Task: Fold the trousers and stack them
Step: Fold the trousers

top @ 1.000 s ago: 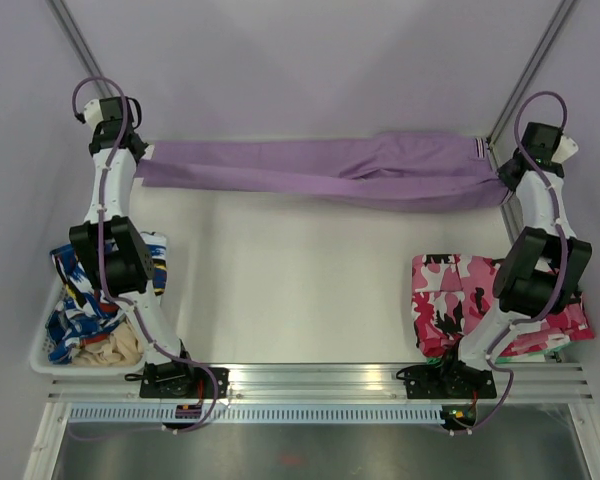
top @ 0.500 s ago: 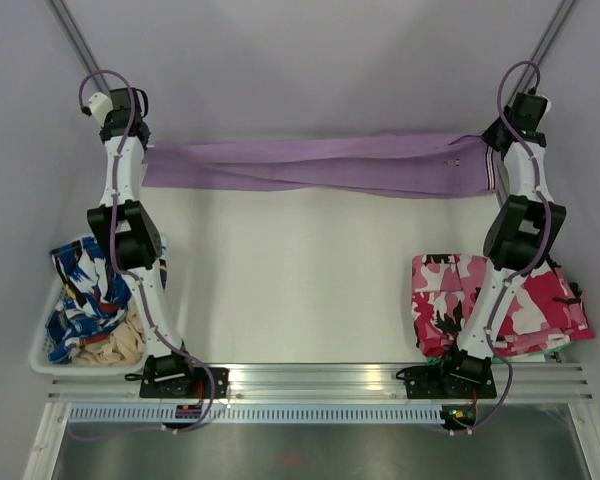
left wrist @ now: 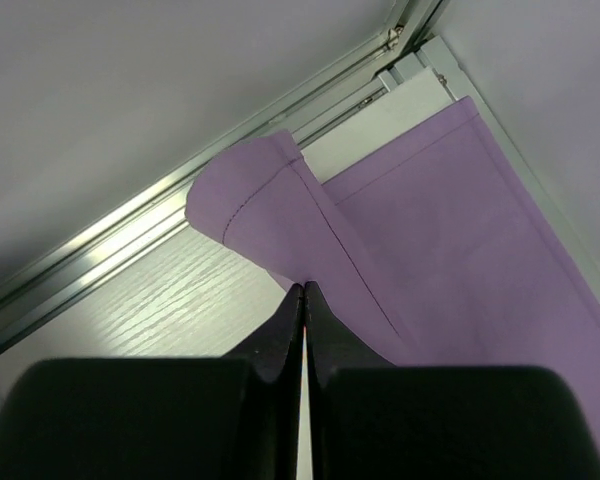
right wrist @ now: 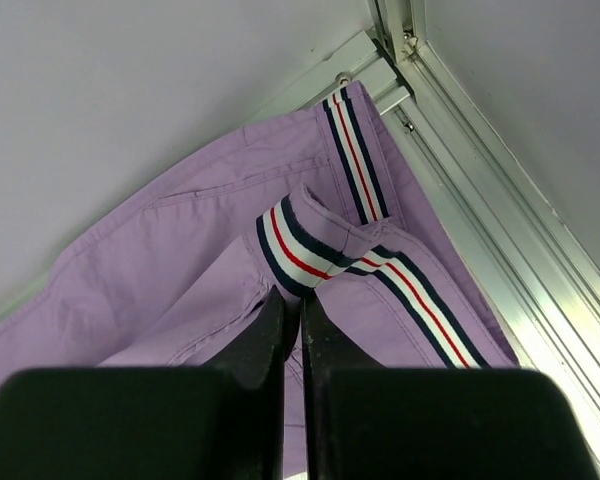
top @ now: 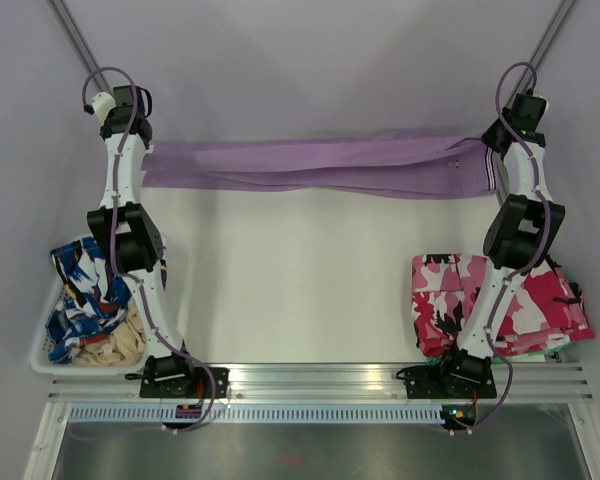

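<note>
**Two claws pinched on trousers stretched along the far edge**

Much of each grip is masked. From above, the fingertips of both arms sit under their own wrists, so only the wrist cameras show the contact, and the black gripper bodies fill the lower part of those pictures. The right arm also covers part of the pink-white-black camouflage garment (top: 445,300), and the left arm crosses the basket (top: 40,350) of blue-and-white clothing (top: 80,300).

The trousers (top: 320,165) lie as a long band across the far side of the table (top: 300,280), close to the back wall, legs toward the left arm and waist toward the right.

The left gripper (left wrist: 302,290) is fully closed, its fingers pressed together on a fold of the leg end, with the stitched hem (left wrist: 242,205) curling just beyond the tips.

The right gripper (right wrist: 291,295) is clamped with only a thin slit between its fingers, nipping the striped waistband (right wrist: 310,245) where it loops up. The rest of the cloth spreads beyond it to the corner rail (right wrist: 480,190).
</note>
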Available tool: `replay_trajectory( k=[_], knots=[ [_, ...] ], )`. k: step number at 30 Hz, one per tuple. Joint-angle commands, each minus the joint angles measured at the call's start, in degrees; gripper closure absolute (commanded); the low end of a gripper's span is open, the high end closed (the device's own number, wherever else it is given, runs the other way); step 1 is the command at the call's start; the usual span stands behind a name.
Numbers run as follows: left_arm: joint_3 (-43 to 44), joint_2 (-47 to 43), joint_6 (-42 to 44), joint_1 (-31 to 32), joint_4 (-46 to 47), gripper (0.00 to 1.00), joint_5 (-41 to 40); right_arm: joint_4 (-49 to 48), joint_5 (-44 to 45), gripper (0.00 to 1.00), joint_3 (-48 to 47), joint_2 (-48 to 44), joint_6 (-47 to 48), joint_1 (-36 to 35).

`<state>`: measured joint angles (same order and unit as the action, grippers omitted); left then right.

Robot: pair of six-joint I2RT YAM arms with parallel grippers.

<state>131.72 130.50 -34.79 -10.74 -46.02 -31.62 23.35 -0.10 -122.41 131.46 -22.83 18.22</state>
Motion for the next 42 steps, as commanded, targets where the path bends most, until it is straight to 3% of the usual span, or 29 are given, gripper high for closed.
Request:
replay_trajectory(
  k=[1, 11, 16, 24, 29, 34, 42],
  knots=[
    [0.47, -9.46, 4.54, -0.42, -0.74, 0.98, -4.59, -2.44, 0.88, 1.00, 0.32, -6.91, 0.59, 0.77],
    [0.99, -13.60, 5.69, -0.42, -11.01, 0.98, -4.25, 4.68, 5.72, 0.99, 0.33, -12.72, 2.53, 0.77],
    [0.64, -10.09, 5.34, -0.51, -15.33, 0.98, -3.28, 5.12, 6.95, 0.99, 2.09, -12.46, 2.62, 0.77],
    [3.72, -2.97, 5.25, -0.86, -14.89, 0.98, -3.80, 4.95, 4.06, 0.99, -3.18, -5.78, 0.42, 0.77],
    [3.63, 1.07, 3.76, -1.12, -11.82, 0.98, -2.40, 3.63, 3.79, 0.99, -3.01, -3.15, -0.28, 0.77],
    [4.24, 4.50, 0.60, -1.12, -5.58, 0.98, 0.23, -4.01, 1.42, 0.98, -1.16, -0.42, 0.85, 0.77],
    [4.25, 8.10, -1.87, -0.86, 6.53, 0.98, 1.47, -10.78, -2.10, 0.96, -6.00, 7.93, -0.98, 0.85]
  ],
)
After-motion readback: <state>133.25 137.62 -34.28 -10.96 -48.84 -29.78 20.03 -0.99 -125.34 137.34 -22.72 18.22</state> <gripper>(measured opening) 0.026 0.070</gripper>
